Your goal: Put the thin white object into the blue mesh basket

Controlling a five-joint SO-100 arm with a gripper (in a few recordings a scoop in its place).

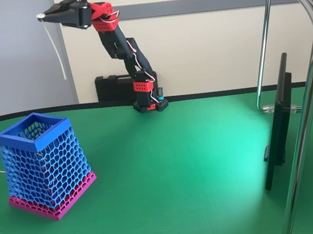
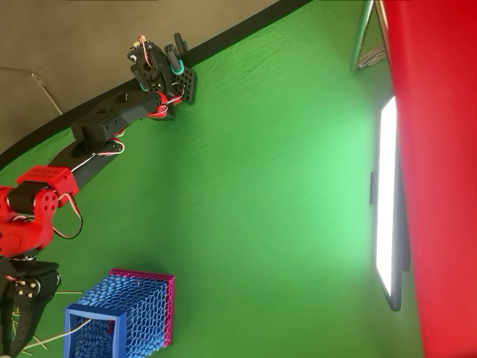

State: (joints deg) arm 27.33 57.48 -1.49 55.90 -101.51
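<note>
I have the gripper [image 1: 41, 17] raised high in the fixed view, the arm [image 1: 122, 44] stretched up and to the left from its base [image 1: 150, 103] at the far edge of the green table [image 1: 179, 165]. The jaws are closed down narrow on the top end of the thin white object [image 1: 55, 46], which hangs from the jaw tips in a slight curve, its lower end free in the air. I cannot make out its darker end from here.

Below the jaws and a little to the left, nearer the camera, the blue mesh basket [image 1: 45, 165] stands upright on the table on its magenta base band, mouth open to the top. The strip's lower end is well above the basket's rim.

In the wrist view the gripper [image 2: 19, 328] sits at the left edge, just beside the basket [image 2: 123, 317], and the white strip [image 2: 63, 335] runs from the jaws towards the basket's rim.
</note>
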